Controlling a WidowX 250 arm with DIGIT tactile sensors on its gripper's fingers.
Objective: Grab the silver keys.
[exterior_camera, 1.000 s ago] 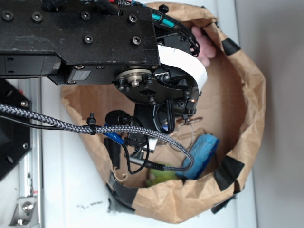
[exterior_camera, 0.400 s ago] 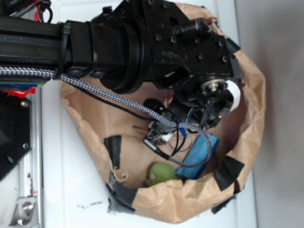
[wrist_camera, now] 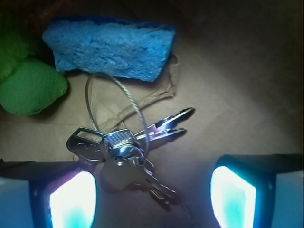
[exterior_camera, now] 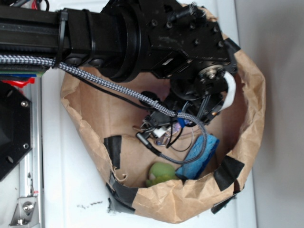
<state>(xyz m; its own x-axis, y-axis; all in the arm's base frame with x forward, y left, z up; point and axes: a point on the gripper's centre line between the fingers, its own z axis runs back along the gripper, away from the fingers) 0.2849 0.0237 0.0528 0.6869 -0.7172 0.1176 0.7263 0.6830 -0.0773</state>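
Moved: arm swung right/deeper over paper bag (exterior_camera: 247, 142) since 1 s ago.
Gripper (wrist_camera: 152, 190): fingers spread, empty.
Silver keys (wrist_camera: 130, 152): bag floor, between fingers (nearer left one).
Handling: light, hard, slippery, floppy; pinch at clustered heads.

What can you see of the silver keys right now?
The silver keys are a bunch of several small shiny metal keys fanned out on a thin wire ring that loops up to the blue sponge. They lie flat on the brown paper floor of the bag, blades pointing right and down. In the wrist view they sit between the fingertips of the open gripper, nearer the left-hand one, not yet pinched. The exterior view partly hides them.
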